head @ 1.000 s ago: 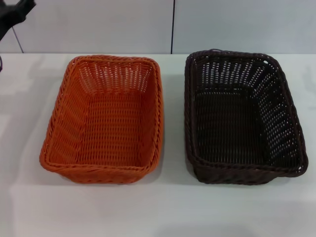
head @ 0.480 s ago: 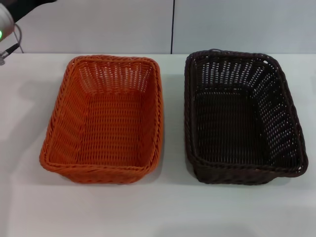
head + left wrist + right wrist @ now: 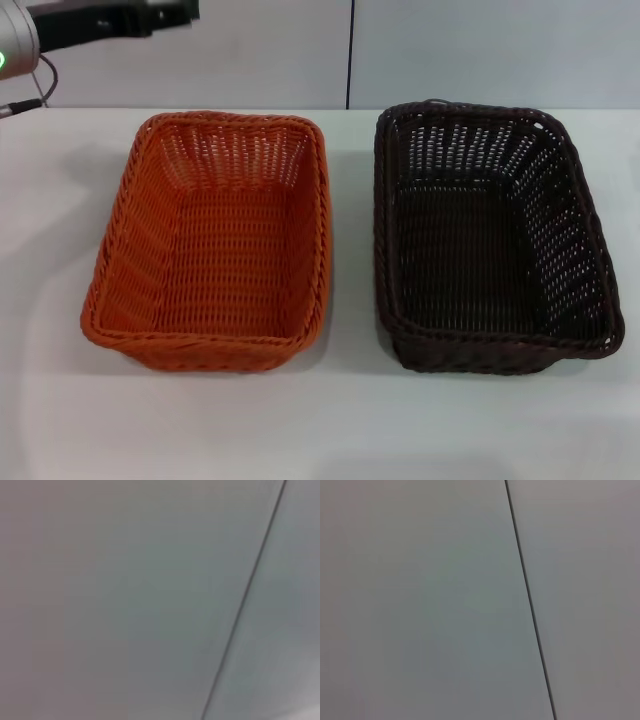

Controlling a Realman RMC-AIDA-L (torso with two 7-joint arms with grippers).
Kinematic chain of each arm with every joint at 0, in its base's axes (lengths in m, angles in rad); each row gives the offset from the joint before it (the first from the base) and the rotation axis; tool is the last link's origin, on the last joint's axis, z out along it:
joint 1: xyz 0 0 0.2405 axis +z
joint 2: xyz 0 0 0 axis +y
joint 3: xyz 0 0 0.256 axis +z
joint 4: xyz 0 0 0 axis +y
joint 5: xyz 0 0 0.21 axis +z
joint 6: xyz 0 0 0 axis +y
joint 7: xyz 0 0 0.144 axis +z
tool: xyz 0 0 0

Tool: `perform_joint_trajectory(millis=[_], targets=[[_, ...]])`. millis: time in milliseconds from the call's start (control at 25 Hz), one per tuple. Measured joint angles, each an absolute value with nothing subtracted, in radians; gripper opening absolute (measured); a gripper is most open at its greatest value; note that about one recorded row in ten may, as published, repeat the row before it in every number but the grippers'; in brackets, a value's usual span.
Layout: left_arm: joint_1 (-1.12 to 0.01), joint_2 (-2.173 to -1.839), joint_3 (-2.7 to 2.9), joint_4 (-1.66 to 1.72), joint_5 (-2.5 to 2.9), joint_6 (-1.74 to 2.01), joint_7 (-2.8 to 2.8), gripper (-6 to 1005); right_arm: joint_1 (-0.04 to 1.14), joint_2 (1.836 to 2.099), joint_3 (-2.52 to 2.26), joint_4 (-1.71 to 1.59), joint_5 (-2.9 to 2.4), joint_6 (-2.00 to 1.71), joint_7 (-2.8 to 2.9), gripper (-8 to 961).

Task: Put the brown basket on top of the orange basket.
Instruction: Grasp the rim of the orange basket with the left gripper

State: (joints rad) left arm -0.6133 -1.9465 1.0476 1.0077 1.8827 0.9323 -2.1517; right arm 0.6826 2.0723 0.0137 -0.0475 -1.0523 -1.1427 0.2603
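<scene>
Brown basket (image 3: 495, 240) sits upright on the white table (image 3: 350, 420) in the right half of the head view, just beside the orange basket (image 3: 212, 240) in the left half, a narrow strip of table between them. Both baskets hold nothing. At the upper left of the frame the left arm (image 3: 90, 22) reaches in above the table's far edge; whether its jaws are open or closed cannot be told. Both wrist views show only a pale wall (image 3: 420, 600) with a dark seam (image 3: 530, 605).

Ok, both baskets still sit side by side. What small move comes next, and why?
Probably bring the left arm across and down toward the brown basket. It sits untouched on the table beside the orange basket, and only that arm shows, high at the far left.
</scene>
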Motion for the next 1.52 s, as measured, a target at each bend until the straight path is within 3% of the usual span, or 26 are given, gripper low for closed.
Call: perform_joint_trajectory(millis=[240, 760, 1520], targets=[[-0.66, -1.958, 1.026, 1.129, 2.24, 1.081, -2.419, 833, 0.67, 2.071, 0.022, -0.059, -1.052, -1.143, 0.263, 636], [-0.729, -2.046, 1.011, 1.316, 2.736, 1.359, -2.718, 831, 0.658, 2.07, 0.038, -0.073, -1.052, -1.142, 0.257, 634], [-0.647, -2.063, 1.024, 1.271, 2.792, 1.371, -2.851, 825, 0.687, 2.067, 0.037, -0.098, -1.052, -1.141, 0.255, 634]])
